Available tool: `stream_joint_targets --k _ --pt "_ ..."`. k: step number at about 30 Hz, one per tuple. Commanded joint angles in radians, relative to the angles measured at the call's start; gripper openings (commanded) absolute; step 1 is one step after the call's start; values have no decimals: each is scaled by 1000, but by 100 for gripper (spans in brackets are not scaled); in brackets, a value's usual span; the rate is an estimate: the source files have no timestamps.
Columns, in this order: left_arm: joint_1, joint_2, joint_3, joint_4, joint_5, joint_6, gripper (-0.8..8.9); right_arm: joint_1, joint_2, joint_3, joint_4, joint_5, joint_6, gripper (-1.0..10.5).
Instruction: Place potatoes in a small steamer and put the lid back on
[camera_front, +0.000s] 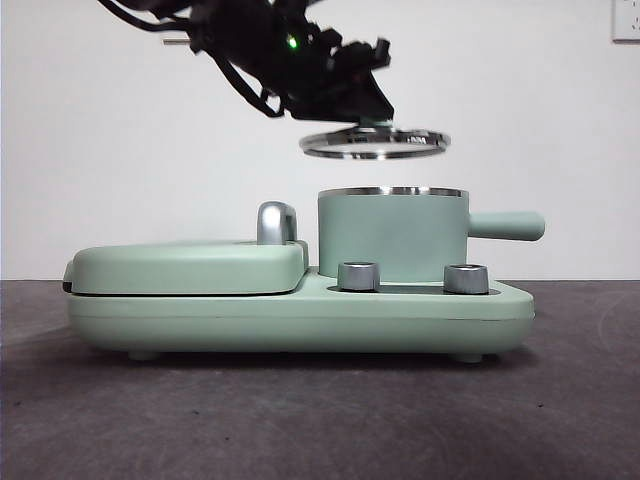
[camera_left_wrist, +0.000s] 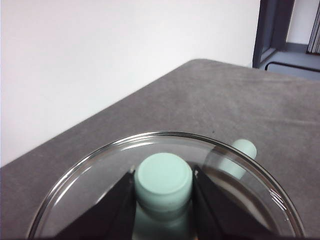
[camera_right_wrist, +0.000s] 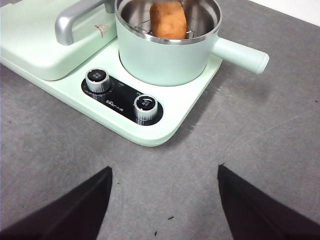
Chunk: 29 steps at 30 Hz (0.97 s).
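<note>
**Nearly capped: lid hangs tilted over the pot**

Still to go wrong, I judge: the lid (camera_front: 374, 142) hangs slightly tilted above the pot (camera_front: 392, 235) and a little off its centre, toward the griddle cover (camera_front: 185, 266). Lowered so, its steel edge could catch the pot's rim and sit crooked, or the smooth knob (camera_left_wrist: 164, 176) could slip from the grip.

The left pincer (camera_left_wrist: 164, 200) is closed narrowly on that knob, one jaw each side. The potato (camera_right_wrist: 168, 19) sits inside the pot. The right pincer (camera_right_wrist: 165, 200) waits spread wide and empty over the tabletop (camera_right_wrist: 240, 130), short of the pot.
</note>
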Motion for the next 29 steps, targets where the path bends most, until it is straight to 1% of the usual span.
stream_joint_targets --k 1,11,13,16,20,29 --pt "-11 41 42 42 3 16 14 5 3 5 6 3 -9 323" --pt "-13 86 43 95 4 19 14 5 3 5 6 8 -9 323" --pt "-13 90 44 93 5 16 14 5 3 5 6 9 -9 323" --pt "-16 95 44 91 31 15 14 5 3 5 6 10 -9 323" --pt "-18 102 44 93 31 14 14 5 4 5 6 27 -10 323" --pt "-18 117 44 102 31 14 14 5 4 5 6 27 -13 323"
